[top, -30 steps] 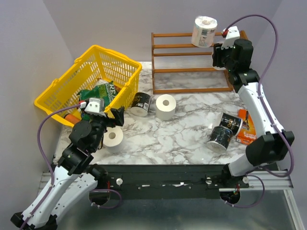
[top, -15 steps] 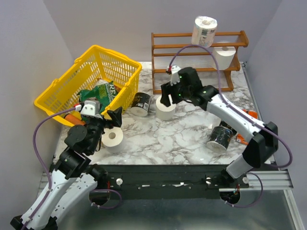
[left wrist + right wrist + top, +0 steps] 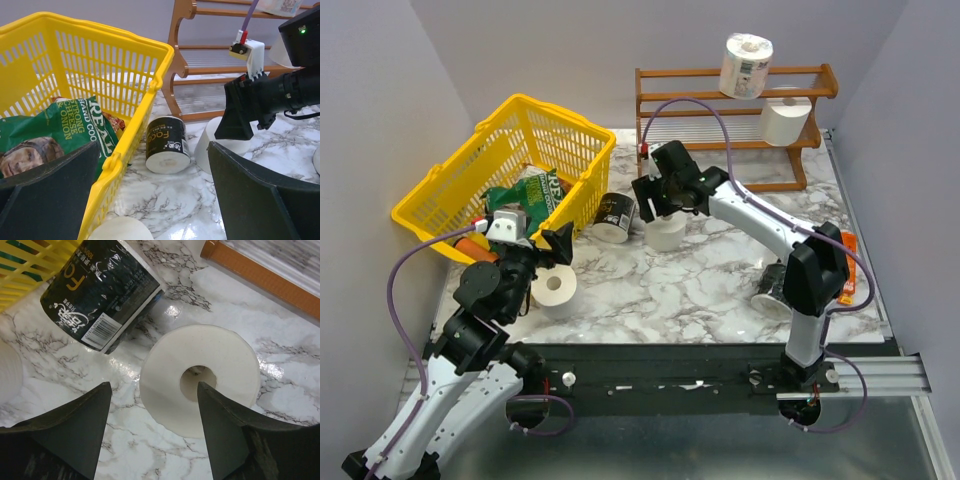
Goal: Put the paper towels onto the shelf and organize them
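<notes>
The reddish-brown shelf (image 3: 720,150) stands at the back right. A printed-wrapper paper towel roll (image 3: 746,65) stands on its top rail, and a plain white roll (image 3: 787,120) sits on the tier below, at the right end. A third roll (image 3: 667,236) (image 3: 200,375) stands on end on the marble table, core hole up. My right gripper (image 3: 655,203) (image 3: 155,390) hovers just over it, open, one finger over the roll and the other beside it. A fourth roll (image 3: 557,290) (image 3: 120,230) stands near my left gripper (image 3: 560,243) (image 3: 152,150), which is open and empty.
A yellow basket (image 3: 570,135) (image 3: 115,45) holding a green snack bag (image 3: 525,190) fills the back left. A black-wrapped roll (image 3: 614,217) (image 3: 100,295) lies beside it. More black-wrapped rolls (image 3: 775,290) and an orange packet (image 3: 849,268) lie at the right.
My right gripper left the plain roll on the shelf's right end, swung down and left over the table roll, and opened. The left arm shifted only slightly.
</notes>
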`<action>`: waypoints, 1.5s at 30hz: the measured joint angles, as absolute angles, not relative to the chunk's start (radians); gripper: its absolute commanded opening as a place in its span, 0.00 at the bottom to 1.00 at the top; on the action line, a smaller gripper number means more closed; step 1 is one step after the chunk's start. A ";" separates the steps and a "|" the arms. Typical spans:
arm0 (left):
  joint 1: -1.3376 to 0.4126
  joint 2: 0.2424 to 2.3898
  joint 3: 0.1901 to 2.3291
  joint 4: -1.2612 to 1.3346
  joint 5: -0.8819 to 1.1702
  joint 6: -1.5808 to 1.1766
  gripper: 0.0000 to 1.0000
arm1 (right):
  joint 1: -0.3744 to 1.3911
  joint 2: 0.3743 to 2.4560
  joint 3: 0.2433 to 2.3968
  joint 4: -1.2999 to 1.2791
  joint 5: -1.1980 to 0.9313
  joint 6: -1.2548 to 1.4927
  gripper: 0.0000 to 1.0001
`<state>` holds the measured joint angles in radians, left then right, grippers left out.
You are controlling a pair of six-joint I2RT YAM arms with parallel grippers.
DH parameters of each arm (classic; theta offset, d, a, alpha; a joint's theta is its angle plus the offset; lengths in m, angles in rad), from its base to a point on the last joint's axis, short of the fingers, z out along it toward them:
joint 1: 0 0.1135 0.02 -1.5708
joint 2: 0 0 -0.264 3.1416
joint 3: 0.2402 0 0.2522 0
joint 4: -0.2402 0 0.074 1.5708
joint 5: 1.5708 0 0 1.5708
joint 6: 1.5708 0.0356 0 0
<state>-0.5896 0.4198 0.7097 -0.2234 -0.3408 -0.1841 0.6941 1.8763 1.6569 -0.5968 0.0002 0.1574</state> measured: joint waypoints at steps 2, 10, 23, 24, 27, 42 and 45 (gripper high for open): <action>-0.590 0.420 0.710 -0.223 -0.341 -0.184 0.99 | 0.706 1.886 1.661 -0.606 0.009 0.159 0.76; -0.590 0.422 0.710 -0.223 -0.341 -0.184 0.99 | 0.737 1.953 1.663 -0.635 0.060 0.165 0.74; -0.590 0.421 0.704 -0.223 -0.341 -0.184 0.99 | 0.751 1.999 1.668 -0.645 0.175 0.140 0.43; -0.590 0.421 0.704 -0.223 -0.341 -0.184 0.99 | 0.754 1.999 1.668 -0.645 0.178 0.128 0.44; -0.590 0.421 0.704 -0.223 -0.341 -0.184 0.99 | 0.759 1.983 1.648 -0.640 0.191 0.054 0.45; -0.590 0.424 0.704 -0.223 -0.341 -0.184 0.99 | 0.668 1.728 1.583 -0.624 0.202 -0.580 0.46; -0.590 0.427 0.704 -0.223 -0.341 -0.184 0.99 | 0.631 1.730 1.614 -0.625 0.196 -0.663 0.46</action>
<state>-0.5896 0.4274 0.7044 -0.2230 -0.3412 -0.1837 0.6308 1.7302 1.6142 -0.6254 0.1963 -0.6632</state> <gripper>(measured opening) 0.988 0.499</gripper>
